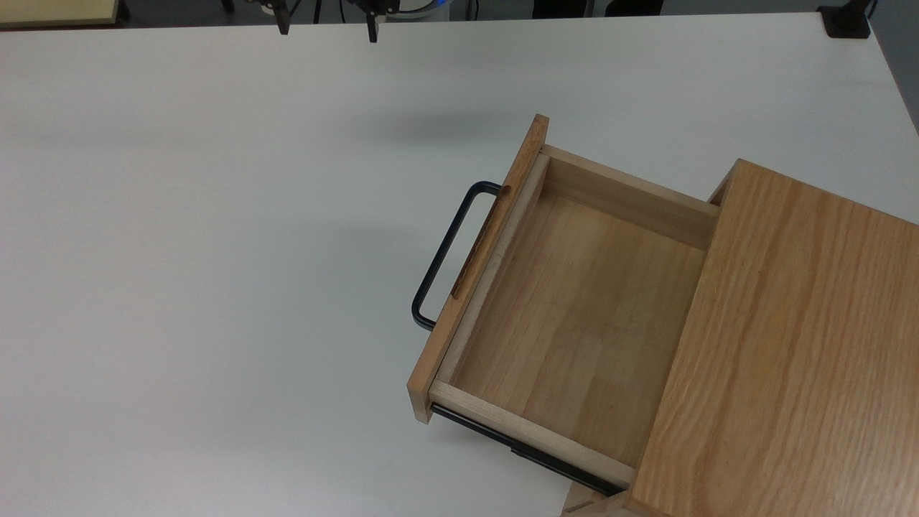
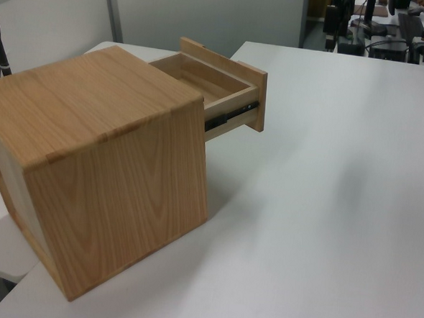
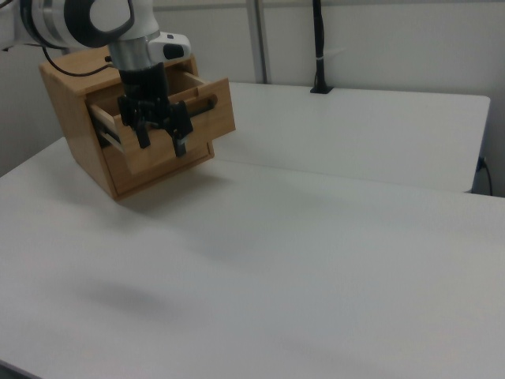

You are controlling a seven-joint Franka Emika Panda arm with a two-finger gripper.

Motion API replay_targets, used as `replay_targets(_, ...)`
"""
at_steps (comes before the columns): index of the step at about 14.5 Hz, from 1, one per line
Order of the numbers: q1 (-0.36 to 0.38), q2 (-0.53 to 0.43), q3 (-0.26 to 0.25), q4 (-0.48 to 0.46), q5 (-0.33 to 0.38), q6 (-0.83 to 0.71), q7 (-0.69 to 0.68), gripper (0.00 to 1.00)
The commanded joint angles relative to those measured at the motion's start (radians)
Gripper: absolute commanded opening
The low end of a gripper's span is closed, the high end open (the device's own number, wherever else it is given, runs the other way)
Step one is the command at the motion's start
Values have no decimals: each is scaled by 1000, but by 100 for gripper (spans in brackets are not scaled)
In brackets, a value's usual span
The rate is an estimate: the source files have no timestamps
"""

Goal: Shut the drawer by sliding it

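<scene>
drawer pulled well out, arm hanging clear above the surface.

the drawer (image 1: 574, 316) juts from the cabinet (image 1: 782, 359) on the white surface (image 1: 215, 287), its black handle (image 1: 449, 251) facing the top view's left. in the right view the arm (image 3: 95, 24) points straight down, its gripper (image 3: 160, 140) in the air with jaws apart and gripping nothing; the two fingertips (image 1: 283, 29) show at the top view's upper edge, well apart from the handle.

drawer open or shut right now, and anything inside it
Open. The drawer is pulled well out of the cabinet, its black side rail exposed. The part of its wooden floor showing in the top view is bare.
</scene>
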Motion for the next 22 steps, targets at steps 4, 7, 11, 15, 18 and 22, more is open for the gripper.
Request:
replay_targets(4,18,-6,-17,-7,-21,-15,-17,100)
replay_targets(7,18,-7,-19,-7,-21,-20,-11,100)
replay_targets(11,18,-6,-19,-7,-21,-18,-9,100)
replay_targets(15,16,-6,-19,-7,-18,-14,-18,56)
replay_targets(18,16,-2,-19,-7,-14,-11,-20,20)
replay_targets(22,18,-1,-19,-7,-14,-14,-21,0)
